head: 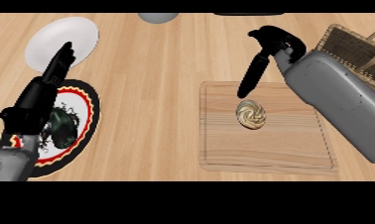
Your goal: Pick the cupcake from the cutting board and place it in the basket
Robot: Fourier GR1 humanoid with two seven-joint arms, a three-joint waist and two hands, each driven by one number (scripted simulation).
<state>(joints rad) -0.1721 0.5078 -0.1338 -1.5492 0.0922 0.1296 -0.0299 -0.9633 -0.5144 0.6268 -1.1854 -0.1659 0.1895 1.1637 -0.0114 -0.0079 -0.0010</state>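
cupcake (251, 114) sitting mid cutting board (219, 143) | right hand (258, 69) hovering just above, fingers straight, holding nothing | left hand (51, 77) resting open | risking toppling cupcake if fingers descending off-centre | basket (350, 47) far right

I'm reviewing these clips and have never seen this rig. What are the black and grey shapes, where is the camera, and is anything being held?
The single picture looks steeply down from the robot's head onto a wooden counter. The grey forearms end in black hands. The right hand hangs open above a cutting board, fingers pointing down toward the swirled cupcake on it; nothing is held. The left hand rests open at the left over a patterned plate; a white plate lies beyond. A woven basket shows at the right edge, partly hidden by the right forearm.
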